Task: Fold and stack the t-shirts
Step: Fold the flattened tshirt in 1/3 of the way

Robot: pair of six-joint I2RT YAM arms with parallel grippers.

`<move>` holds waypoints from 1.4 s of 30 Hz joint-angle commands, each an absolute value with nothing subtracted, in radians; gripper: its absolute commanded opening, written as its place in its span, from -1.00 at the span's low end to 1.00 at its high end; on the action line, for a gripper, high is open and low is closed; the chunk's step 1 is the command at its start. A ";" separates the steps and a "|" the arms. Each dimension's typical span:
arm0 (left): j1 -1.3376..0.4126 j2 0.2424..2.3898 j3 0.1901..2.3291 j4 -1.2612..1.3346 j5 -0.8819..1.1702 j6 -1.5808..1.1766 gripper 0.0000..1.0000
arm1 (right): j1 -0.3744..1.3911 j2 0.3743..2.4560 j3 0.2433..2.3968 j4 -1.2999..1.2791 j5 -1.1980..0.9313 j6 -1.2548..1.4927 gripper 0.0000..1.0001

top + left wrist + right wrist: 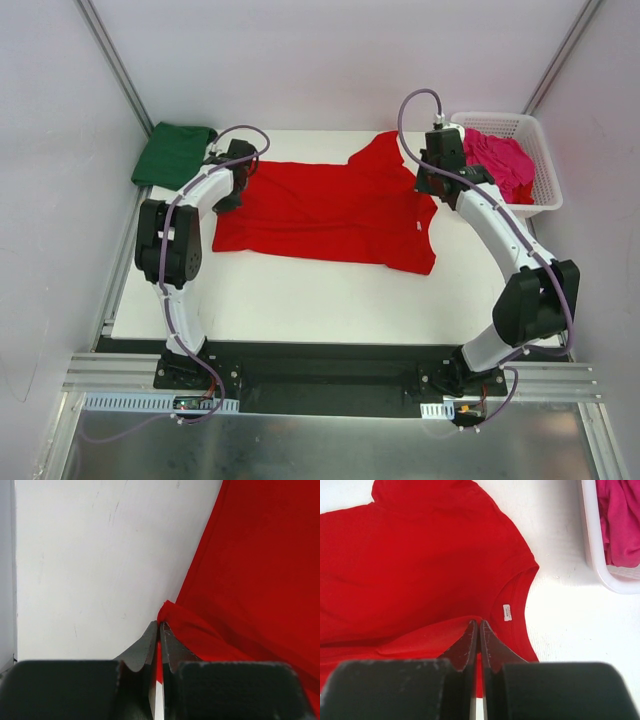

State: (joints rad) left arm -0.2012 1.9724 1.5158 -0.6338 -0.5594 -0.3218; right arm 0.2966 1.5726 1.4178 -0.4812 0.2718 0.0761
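At upper right of the overhead view, the white basket (547,176) holds the magenta t-shirt (500,160). The left gripper (160,626) and the right gripper (479,625) each pinch the red t-shirt (330,210).

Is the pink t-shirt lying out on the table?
No, the pink t-shirt sits bunched inside the white basket at the far right.

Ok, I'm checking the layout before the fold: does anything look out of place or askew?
Mainly the dark green cotton t-shirt: it sits at the white table's far left corner and seems to overhang the edge. The bright red cotton t-shirt lies slightly skewed.
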 commanded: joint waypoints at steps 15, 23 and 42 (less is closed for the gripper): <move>-0.195 2.068 1.605 -0.634 -0.604 -0.302 -1.00 | 0.278 1.675 1.493 -0.417 0.270 0.072 -0.97; -0.195 2.085 1.621 -0.627 -0.624 -0.304 -1.00 | 0.275 1.720 1.509 -0.408 0.259 0.074 -0.96; -0.195 2.091 1.654 -0.621 -0.646 -0.298 -0.66 | 0.259 1.744 1.532 -0.408 0.290 0.057 -0.61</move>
